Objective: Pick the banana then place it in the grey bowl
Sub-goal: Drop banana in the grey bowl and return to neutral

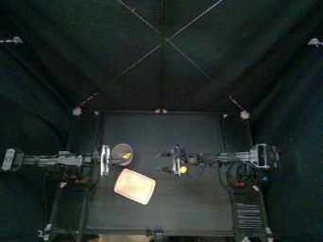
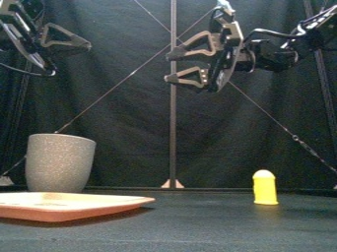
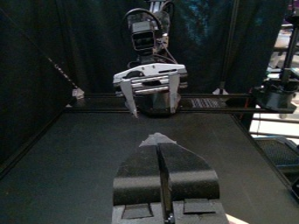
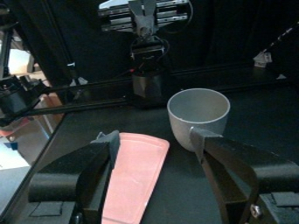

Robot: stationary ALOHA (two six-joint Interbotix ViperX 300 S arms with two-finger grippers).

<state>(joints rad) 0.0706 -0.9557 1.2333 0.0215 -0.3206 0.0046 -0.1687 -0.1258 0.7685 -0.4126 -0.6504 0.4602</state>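
While left end effector (image 3: pixel 163 150) sits pressed together and right end effector (image 4: pixel 156 136) spread, the tray (image 2: pixel 66 205) runs off-frame.

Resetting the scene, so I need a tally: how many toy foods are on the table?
1. The banana stands upright, right of the pink tray and the grey cup, touching neither. The cup's bottom is partly hidden.

Dim, soft even light among black curtains (image 1: pixel 76 57), faint shadows on the table (image 1: pixel 195 198), brighter toward the front.
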